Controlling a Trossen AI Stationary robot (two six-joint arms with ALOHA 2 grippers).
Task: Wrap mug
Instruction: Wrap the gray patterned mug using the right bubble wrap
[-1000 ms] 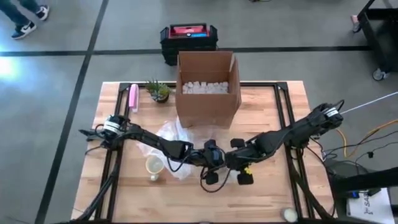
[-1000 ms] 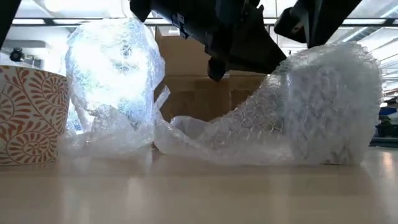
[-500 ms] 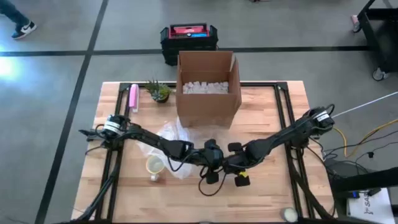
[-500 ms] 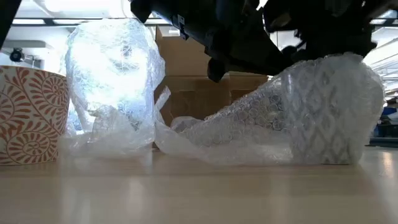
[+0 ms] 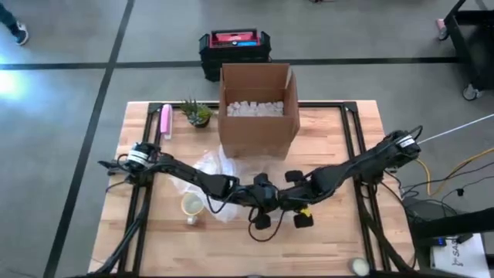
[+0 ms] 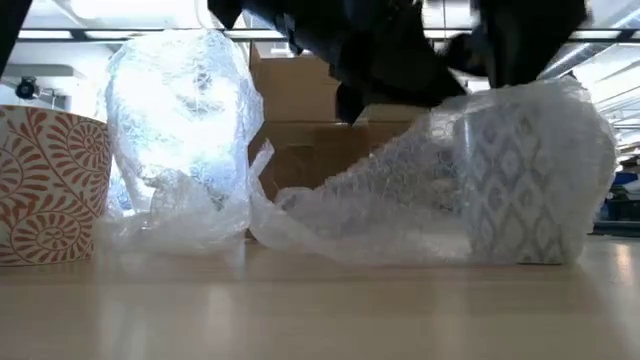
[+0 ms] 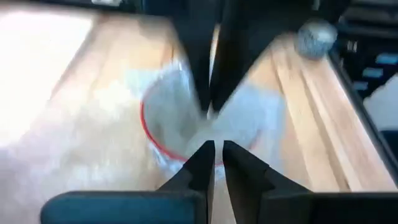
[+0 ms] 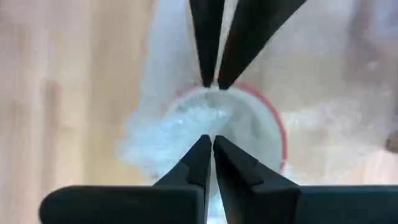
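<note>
Both tools met at mid-worktop (image 5: 324,232) over the mug (image 6: 525,190), which stood swathed in bubble wrap (image 6: 400,205). The left tool (image 7: 214,149) and the right tool (image 8: 208,142) each pinched the wrap, fingers almost together. A second patterned mug (image 6: 45,185), a cardboard box (image 5: 258,108), a small plant (image 5: 197,113) and a pink object (image 5: 165,120) stood around. No writing was legible.

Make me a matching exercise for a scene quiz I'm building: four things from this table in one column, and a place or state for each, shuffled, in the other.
Things:
1. cardboard box
2. orange-patterned mug
3. red-rimmed mug
4. pink object

Places or states:
A. draped in bubble wrap
B. unwrapped, upright
C. open, white pieces inside
D. beside the small plant

Pairs: 1-C, 2-B, 3-A, 4-D
</note>
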